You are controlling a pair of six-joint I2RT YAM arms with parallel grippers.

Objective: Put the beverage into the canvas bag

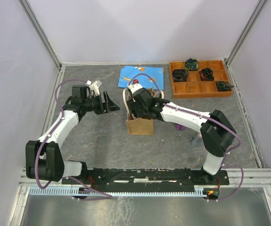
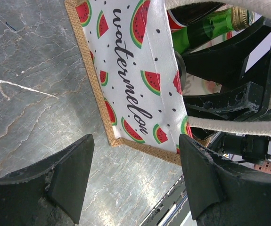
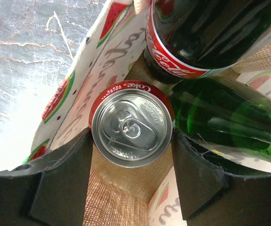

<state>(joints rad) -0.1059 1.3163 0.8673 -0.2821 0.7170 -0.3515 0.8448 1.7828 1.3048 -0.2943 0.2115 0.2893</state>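
The canvas bag [image 1: 140, 126] stands upright mid-table; its side is white with a watermelon print and a tan burlap edge [image 2: 135, 80]. My right gripper [image 1: 142, 101] reaches down into its mouth and is shut on a red Coke can [image 3: 132, 129], one finger against each side of it [image 3: 132, 134]. Inside the bag [image 3: 111, 197] a Coca-Cola bottle [image 3: 192, 37] and a green glass bottle [image 3: 220, 117] lean beside the can. My left gripper [image 1: 112, 104] hangs open and empty just left of the bag [image 2: 136, 139], above the table. The green bottle's top also shows in the left wrist view [image 2: 206, 28].
A blue patterned cloth [image 1: 142, 75] lies behind the bag. An orange divided tray [image 1: 201, 94] with dark coiled items sits at the back right. A small purple object [image 1: 178, 127] and a clear bottle [image 1: 196, 140] lie under my right arm.
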